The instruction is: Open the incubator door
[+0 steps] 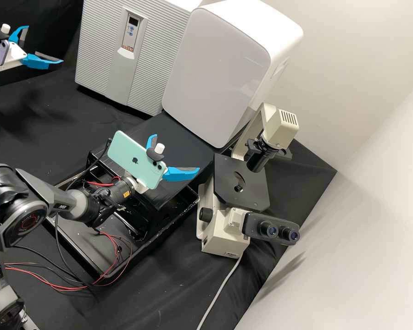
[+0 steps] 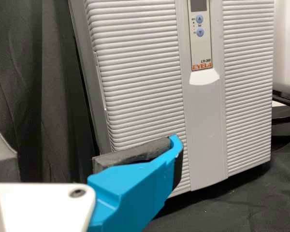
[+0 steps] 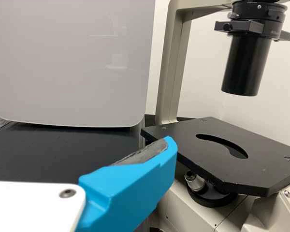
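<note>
Grey and ribbed, the incubator door is shut at the desk's back. The left claw, empty and wide apart, should hook its side edge squarely, then ease outward; the right claw gapes, empty.

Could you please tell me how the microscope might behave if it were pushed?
The microscope looks heavy and rigid, with a thick body under its stage, so it would probably resist sliding. Its tall column might let it rock if pushed high.

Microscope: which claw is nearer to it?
Right. The right claw hangs just short of the microscope; the left claw is well away, over by the incubator.
</note>
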Available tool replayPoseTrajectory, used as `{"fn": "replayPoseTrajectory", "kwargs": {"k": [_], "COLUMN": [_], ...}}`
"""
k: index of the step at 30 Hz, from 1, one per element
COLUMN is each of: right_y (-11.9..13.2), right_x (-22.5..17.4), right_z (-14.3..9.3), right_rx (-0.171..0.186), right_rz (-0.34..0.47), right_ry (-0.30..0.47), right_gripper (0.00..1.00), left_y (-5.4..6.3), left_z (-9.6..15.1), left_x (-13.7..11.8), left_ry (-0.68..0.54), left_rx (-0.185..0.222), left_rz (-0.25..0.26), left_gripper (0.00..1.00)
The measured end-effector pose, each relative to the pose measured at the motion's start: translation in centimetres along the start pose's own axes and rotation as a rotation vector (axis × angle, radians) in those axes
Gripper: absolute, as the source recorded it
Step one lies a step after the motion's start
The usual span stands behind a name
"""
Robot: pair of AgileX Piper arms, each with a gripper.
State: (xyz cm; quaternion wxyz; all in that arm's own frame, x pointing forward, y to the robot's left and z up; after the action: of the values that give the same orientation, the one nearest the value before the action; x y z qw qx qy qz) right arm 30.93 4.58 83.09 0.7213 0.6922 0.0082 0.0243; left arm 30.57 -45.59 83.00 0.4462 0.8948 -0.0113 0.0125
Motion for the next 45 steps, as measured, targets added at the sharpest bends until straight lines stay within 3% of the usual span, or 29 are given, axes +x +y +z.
{"fn": "replayPoseTrajectory", "kwargs": {"k": [18, 22, 25, 33, 45], "right_y": [0.0, 0.0, 0.0, 0.0, 0.0], "right_x": [0.0, 0.0, 0.0, 0.0, 0.0], "right_z": [0.0, 0.0, 0.0, 0.0, 0.0], "right_rx": [0.0, 0.0, 0.0, 0.0, 0.0], "right_rz": [0.0, 0.0, 0.0, 0.0, 0.0], "right_ry": [0.0, 0.0, 0.0, 0.0, 0.0], "right_gripper": [1.0, 1.0, 1.0, 1.0, 1.0], "left_y": [-0.3, -0.2, -0.4, -0.5, 1.0], "left_z": [0.0, -0.8, -2.1, -5.6, -5.5], "left_x": [0.3, 2.4, 4.6, 10.6, 16.2], "left_ry": [-0.004, -0.057, -0.066, -0.08, -0.25], "left_rx": [0.005, 0.036, 0.028, -0.025, -0.09], "left_rz": [-0.009, -0.001, -0.001, -0.019, 0.017], "left_gripper": [1.0, 1.0, 1.0, 1.0, 1.0]}}
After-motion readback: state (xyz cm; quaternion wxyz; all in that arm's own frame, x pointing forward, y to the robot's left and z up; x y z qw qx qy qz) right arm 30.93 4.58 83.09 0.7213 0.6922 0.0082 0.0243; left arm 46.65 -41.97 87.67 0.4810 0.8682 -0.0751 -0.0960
